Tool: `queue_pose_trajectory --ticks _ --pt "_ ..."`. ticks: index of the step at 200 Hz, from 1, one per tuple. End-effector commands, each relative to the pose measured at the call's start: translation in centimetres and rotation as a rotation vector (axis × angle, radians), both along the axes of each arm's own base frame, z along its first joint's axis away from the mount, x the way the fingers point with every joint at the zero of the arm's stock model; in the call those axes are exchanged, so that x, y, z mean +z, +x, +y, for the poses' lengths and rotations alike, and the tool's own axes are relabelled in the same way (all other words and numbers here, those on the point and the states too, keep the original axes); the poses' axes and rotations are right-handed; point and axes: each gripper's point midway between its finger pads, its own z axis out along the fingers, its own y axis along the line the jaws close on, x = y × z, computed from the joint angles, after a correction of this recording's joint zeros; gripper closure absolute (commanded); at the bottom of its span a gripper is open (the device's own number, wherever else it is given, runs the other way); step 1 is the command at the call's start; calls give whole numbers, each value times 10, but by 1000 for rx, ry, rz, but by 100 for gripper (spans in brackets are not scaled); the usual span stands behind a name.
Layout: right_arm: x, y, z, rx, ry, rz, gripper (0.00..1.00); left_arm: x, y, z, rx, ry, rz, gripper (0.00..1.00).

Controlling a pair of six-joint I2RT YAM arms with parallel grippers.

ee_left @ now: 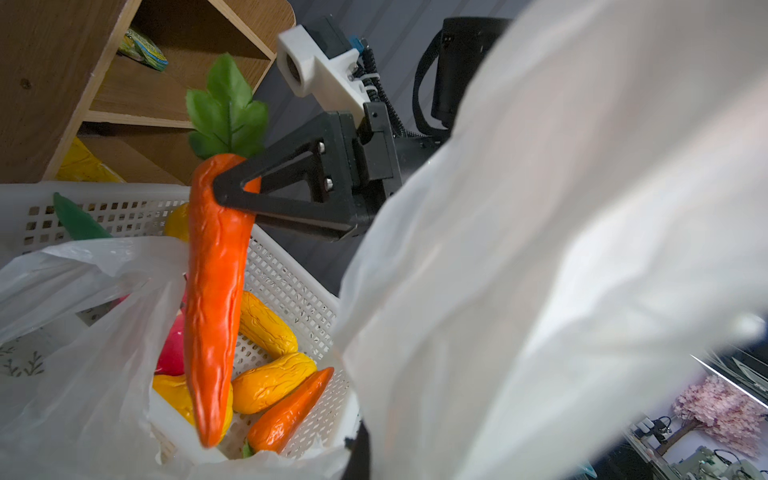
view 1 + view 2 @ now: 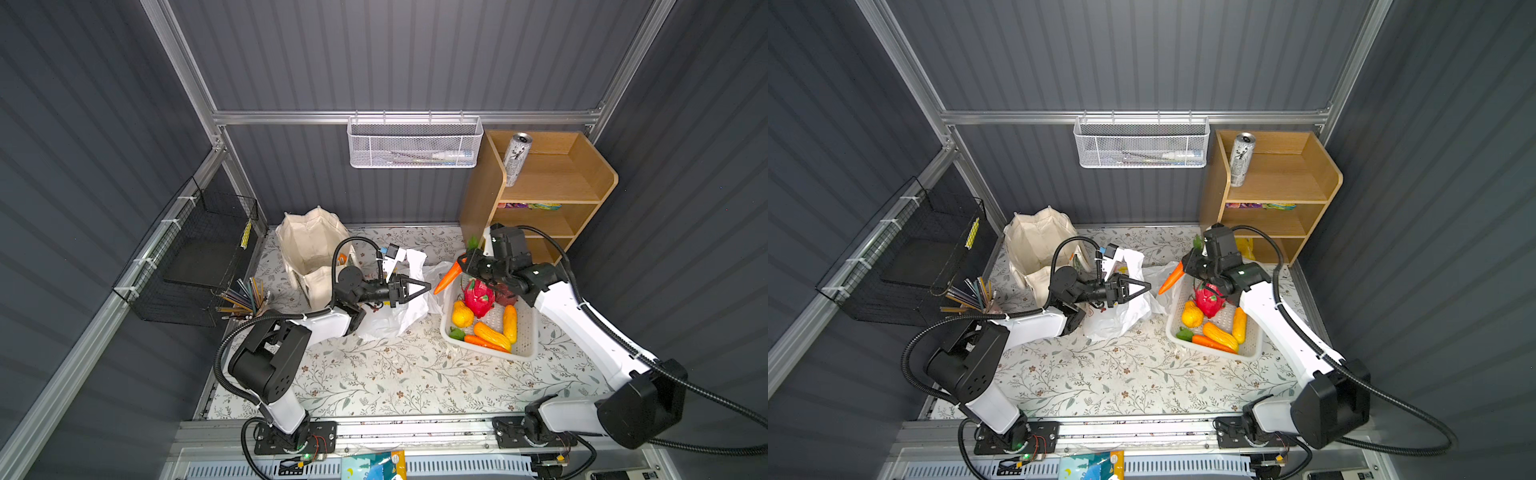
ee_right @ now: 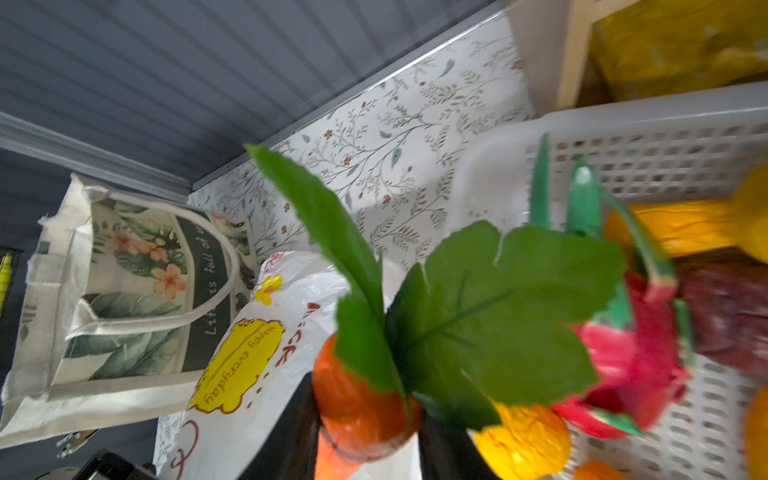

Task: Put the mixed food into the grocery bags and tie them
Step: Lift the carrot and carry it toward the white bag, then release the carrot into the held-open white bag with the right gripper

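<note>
My right gripper (image 2: pixel 464 266) (image 3: pixel 370 449) is opening on an orange carrot (image 2: pixel 446 279) (image 1: pixel 216 291) by its leafy top, tip down. It hangs between the white slotted basket (image 2: pixel 490 351) and the white plastic bag (image 2: pixel 395 320) (image 3: pixel 249 374). My left gripper (image 2: pixel 427 286) (image 2: pixel 1147 286) is shut on that bag's rim, whose film hides its jaws in the left wrist view. The basket holds a pink dragon fruit (image 2: pixel 478 297), yellow fruits (image 2: pixel 462 313) and another carrot (image 2: pixel 484 343). The cream canvas tote (image 2: pixel 309 245) stands open behind the left arm. A silver can (image 2: pixel 516 160) tops the shelf.
A wooden shelf (image 2: pixel 552 195) stands at the back right with snack packets (image 2: pixel 528 205) on its middle level. Coloured pencils (image 2: pixel 245 297) and a black wire basket (image 2: pixel 199 257) are at the left. A white mesh basket (image 2: pixel 415 143) hangs on the back wall.
</note>
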Motion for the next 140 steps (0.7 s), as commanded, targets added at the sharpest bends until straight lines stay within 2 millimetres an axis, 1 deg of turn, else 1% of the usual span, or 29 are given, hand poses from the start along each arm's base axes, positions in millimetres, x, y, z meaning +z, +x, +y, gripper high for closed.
queue_pose_trajectory --ticks 1,11,18,20,28,33,42,60,80,96,109,125,140 --pt "0 5 32 34 32 0 63 18 -4 0 -11 -24 -74 100" --pt "-9 5 48 57 27 23 61 18 -4 0 -10 -24 -72 100" --pt "-15 3 62 87 29 44 57 18 -4 1 -8 -25 -74 100" --pt "-14 3 67 97 31 44 54 18 -4 1 -8 -24 -75 100" --pt "-23 0 81 139 12 83 41 18 -4 1 -7 -23 -75 100" --pt "-27 -2 87 165 -4 111 35 19 -4 1 -5 -23 -75 100" --pt "-32 -5 92 186 -28 145 27 20 -4 1 -4 -24 -77 100" --pt "-32 -8 85 177 -30 135 16 20 -5 1 -3 -24 -79 100" --pt "-21 -11 76 183 -22 116 11 20 -5 2 1 -21 -80 100" --pt "-10 -15 69 197 -31 101 11 19 -5 2 3 -19 -81 100" --pt "-1 -19 60 197 -43 77 11 18 -5 2 5 -15 -78 100" --pt "7 -24 43 179 -61 54 13 17 -5 2 5 -14 -78 100" --pt "8 -27 25 154 -97 45 14 18 -5 2 8 -14 -80 100"
